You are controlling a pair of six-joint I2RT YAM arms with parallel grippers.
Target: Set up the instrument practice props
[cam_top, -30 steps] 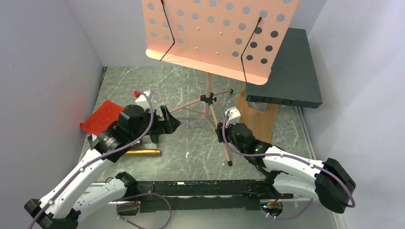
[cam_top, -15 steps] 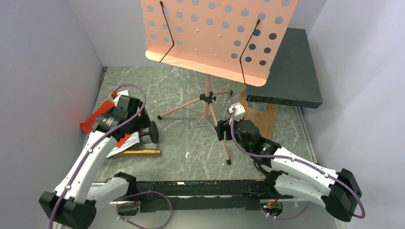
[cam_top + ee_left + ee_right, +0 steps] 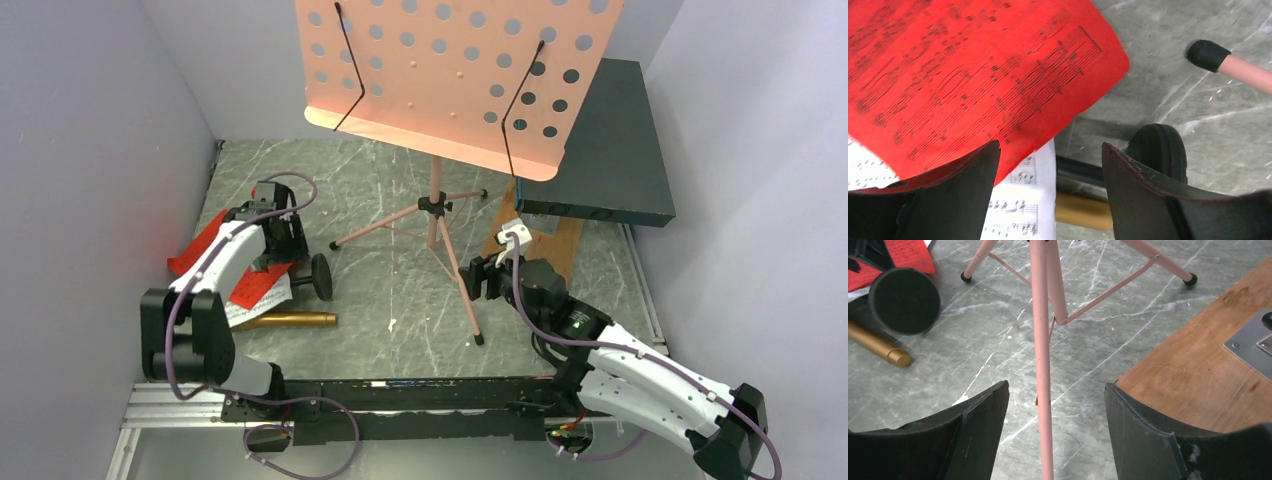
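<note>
Our left claw (image 3: pixel 1048 165) hangs wide open over the papers with nothing between its jaws. Our right claw (image 3: pixel 1055 395) is also open, straddling one pink tripod leg (image 3: pixel 1042 365) with a gap on either side, so it grips nothing.

The red music sheet (image 3: pixel 973 75) lies just below and ahead of the left claw, its lower edge running diagonally across the gap between the jaws, on top of the white sheet (image 3: pixel 1018 210). The left arm is much nearer; the right sits across the tripod. We cannot tell whether the left-hand finger already brushes the paper. Thin and limp, the sheet will, we judge, need pinching at that free edge.

Beside the papers the gold microphone (image 3: pixel 290 320), a smooth metallic cylinder, lies flat along the grey marbled worktop (image 3: pixel 400 300). The mic stand (image 3: pixel 904 301) lies tipped over near it, its matt black round base on edge. The music stand (image 3: pixel 450 70) is upright mid-worktop, its perforated pink desk bare.
</note>
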